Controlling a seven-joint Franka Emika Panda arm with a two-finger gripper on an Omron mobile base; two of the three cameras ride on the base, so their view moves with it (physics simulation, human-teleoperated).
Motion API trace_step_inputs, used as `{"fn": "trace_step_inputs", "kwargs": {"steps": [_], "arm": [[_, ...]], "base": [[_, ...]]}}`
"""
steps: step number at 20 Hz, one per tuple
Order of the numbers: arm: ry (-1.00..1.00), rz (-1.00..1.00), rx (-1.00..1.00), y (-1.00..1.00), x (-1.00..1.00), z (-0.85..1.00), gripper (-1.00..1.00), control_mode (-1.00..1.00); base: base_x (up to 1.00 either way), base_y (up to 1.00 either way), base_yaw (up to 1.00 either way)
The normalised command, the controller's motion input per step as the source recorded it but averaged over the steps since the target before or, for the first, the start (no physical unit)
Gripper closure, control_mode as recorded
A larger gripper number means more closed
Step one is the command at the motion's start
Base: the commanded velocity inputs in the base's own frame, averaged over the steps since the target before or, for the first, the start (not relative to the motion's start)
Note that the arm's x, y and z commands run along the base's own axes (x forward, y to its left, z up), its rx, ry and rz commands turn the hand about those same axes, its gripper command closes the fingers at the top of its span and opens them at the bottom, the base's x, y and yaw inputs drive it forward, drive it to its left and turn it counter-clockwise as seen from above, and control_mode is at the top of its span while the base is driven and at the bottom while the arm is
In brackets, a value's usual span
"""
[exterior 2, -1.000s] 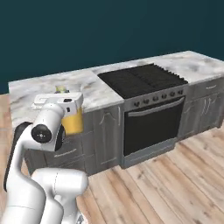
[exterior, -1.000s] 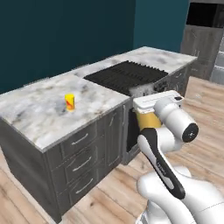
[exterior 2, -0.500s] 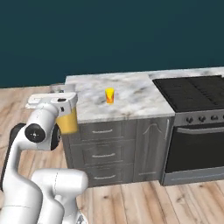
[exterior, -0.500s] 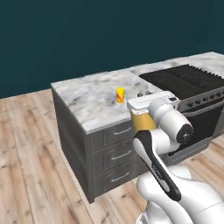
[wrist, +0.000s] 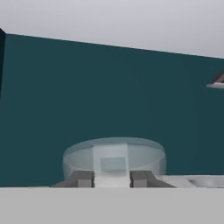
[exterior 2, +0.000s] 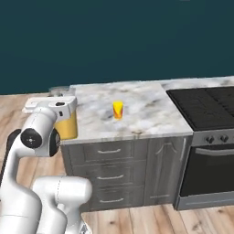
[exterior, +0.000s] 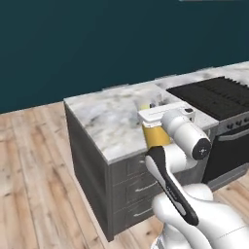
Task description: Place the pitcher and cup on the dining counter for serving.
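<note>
Clearly the pitcher (exterior 2: 67, 126) sits clamped in the tool (wrist: 112, 178) — cup (exterior 2: 118, 109) well apart.

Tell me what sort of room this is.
A rendered kitchen, most likely: a marble counter over grey drawers, a black stove with an oven beside it, and a yellow cup on the counter.

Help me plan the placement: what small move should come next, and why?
Probably carry the pitcher forward over the dining counter, then lower it. The end effector grips its handle, and the amber body hangs by the counter's near edge, not resting on the marble. The cup already stands there, so keep beside it.
</note>
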Motion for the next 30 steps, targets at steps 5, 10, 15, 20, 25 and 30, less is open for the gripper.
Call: {"fn": "trace_step_inputs", "kwargs": {"steps": [5, 10, 15, 20, 25, 30], "arm": [[0.00, 0.00, 0.00, 0.00, 0.00, 0.00, 1.00, 1.00], [0.00, 0.00, 0.00, 0.00, 0.00, 0.00, 1.00, 1.00], [0.00, 0.00, 0.00, 0.00, 0.00, 0.00, 1.00, 1.00], [0.00, 0.00, 0.00, 0.00, 0.00, 0.00, 1.00, 1.00], [0.00, 0.00, 0.00, 0.00, 0.00, 0.00, 1.00, 1.00], [0.00, 0.00, 0.00, 0.00, 0.00, 0.00, 1.00, 1.00]], "base": [[0.81, -0.27, 0.06], [0.29, -0.85, 0.19], [0.24, -0.49, 0.29], [0.14, -0.15, 0.34], [0.01, -0.87, 0.35], [0.00, -0.97, 0.19]]}}
